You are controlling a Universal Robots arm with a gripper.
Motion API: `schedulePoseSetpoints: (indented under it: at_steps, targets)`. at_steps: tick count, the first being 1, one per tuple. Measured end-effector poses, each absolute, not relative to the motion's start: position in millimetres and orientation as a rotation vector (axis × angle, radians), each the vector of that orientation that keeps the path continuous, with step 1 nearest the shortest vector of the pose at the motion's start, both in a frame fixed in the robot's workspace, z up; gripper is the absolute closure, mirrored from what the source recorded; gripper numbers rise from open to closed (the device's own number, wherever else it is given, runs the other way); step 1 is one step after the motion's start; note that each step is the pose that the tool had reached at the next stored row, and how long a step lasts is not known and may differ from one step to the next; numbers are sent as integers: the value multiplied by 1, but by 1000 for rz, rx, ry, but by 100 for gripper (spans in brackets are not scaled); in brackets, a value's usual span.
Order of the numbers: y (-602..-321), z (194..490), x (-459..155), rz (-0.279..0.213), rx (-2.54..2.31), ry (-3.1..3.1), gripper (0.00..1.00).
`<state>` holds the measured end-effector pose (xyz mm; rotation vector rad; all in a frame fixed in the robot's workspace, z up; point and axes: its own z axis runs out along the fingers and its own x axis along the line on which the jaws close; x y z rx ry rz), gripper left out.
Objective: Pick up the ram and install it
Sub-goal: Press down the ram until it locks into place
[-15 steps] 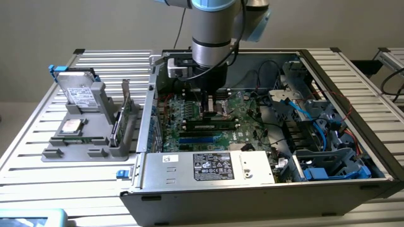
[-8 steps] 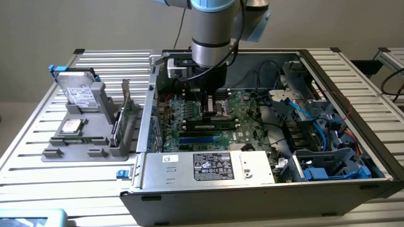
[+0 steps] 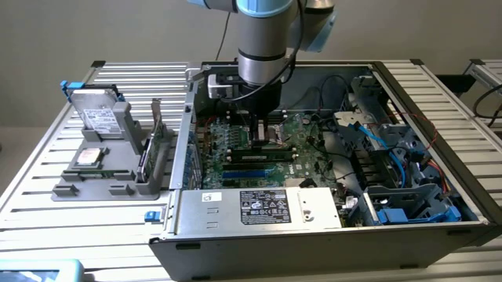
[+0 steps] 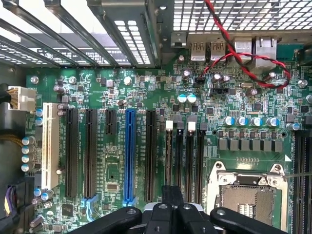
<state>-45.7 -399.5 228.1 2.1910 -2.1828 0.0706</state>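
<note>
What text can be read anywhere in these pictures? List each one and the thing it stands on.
Only DELL can be read, on the motherboard.
Power supply labels: rows of print and marks, too small.
Hard drive label: too blurred.
Other motherboard white printing: too small.
Small card on the grey holder: no text can be made out.

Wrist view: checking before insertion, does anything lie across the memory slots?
Nothing visible does. A memory stick stands in the slots beside the CPU socket; the red wires loop apart from them by the rear ports. The shut gripper is over their end.
</note>
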Motion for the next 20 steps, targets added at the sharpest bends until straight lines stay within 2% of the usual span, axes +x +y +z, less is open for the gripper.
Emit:
schedulePoseSetpoints:
  at_steps: [20]
  targets:
    - [-400,234,-35,71,2189,-2185,89]
